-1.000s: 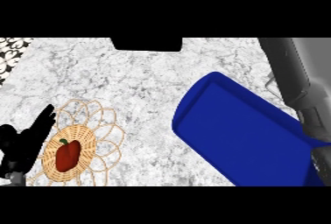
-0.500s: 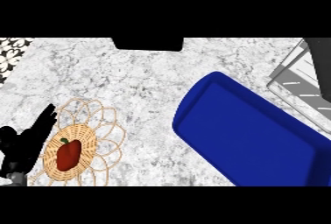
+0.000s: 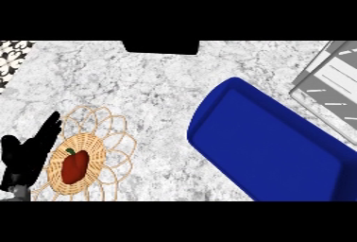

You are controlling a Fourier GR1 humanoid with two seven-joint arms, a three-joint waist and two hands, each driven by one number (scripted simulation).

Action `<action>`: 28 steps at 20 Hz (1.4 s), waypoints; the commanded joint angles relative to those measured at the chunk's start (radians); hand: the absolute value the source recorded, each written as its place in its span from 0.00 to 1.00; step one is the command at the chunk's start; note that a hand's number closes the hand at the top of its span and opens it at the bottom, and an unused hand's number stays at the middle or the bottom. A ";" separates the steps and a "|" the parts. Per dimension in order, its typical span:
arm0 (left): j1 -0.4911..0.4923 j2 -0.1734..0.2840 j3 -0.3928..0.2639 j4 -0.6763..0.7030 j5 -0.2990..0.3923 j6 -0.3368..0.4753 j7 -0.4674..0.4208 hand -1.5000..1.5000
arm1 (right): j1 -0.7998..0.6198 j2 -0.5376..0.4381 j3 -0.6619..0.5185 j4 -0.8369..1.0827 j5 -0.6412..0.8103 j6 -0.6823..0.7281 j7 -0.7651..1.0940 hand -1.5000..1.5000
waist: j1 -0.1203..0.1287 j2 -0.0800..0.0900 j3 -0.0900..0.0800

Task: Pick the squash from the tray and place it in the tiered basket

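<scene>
Item 1, left hand (image 3: pixel 24 158): at the view's 8 o'clock edge, fingers straight and up, holding nothing, resting just beside the basket's left rim. The right hand shows in no view.

Item 2, tiered basket (image 3: pixel 111 142): woven wicker with looped wire rim, at 8 o'clock on the marble counter (image 3: pixel 140 80).

Item 3, squash (image 3: pixel 74 166): a red-brown piece with a green stem, lying near the middle of the basket's woven floor, not on the tray.

Item 4, tray (image 3: pixel 272 146): blue, at 4 o'clock, well apart from the basket; nothing shows on it.

Item 5, grey rack-like object (image 3: pixel 331 80): at 2 o'clock, cut by the edge.

Risk note: the placement looks done. The likely hazard is the left hand, so close to the rim, nudging the light basket and rolling the squash out.
</scene>
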State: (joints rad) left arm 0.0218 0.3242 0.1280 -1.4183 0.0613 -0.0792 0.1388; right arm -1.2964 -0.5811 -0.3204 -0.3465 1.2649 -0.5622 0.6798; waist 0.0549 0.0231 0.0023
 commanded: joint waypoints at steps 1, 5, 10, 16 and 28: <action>-0.002 0.010 0.002 0.017 0.004 -0.014 0.020 0.50 | -0.004 -0.095 0.124 0.096 0.151 0.164 0.001 1.00 | -0.004 0.002 -0.006; 0.021 -0.007 -0.004 0.022 -0.004 -0.010 -0.002 0.50 | -0.012 -0.118 0.174 0.138 0.197 0.239 -0.060 1.00 | -0.003 -0.003 -0.003; -0.014 -0.006 0.011 0.044 0.002 -0.007 0.012 0.50 | -0.118 -0.168 0.206 0.163 0.232 0.382 -0.130 1.00 | -0.006 -0.005 -0.003; -0.039 -0.008 0.003 0.058 -0.007 -0.016 0.012 0.50 | -0.138 -0.231 0.217 0.202 0.249 0.440 -0.230 1.00 | 0.004 0.004 -0.002; -0.017 0.000 -0.003 0.009 -0.008 -0.036 0.038 0.50 | -0.079 -0.230 0.084 0.328 0.122 0.643 -0.009 0.00 | 0.012 0.003 0.000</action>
State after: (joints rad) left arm -0.0055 0.3186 0.1341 -1.4010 0.0492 -0.0951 0.1545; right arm -1.3990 -0.8154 -0.2034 -0.0495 1.4200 0.0257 0.5823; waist 0.0642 0.0244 0.0049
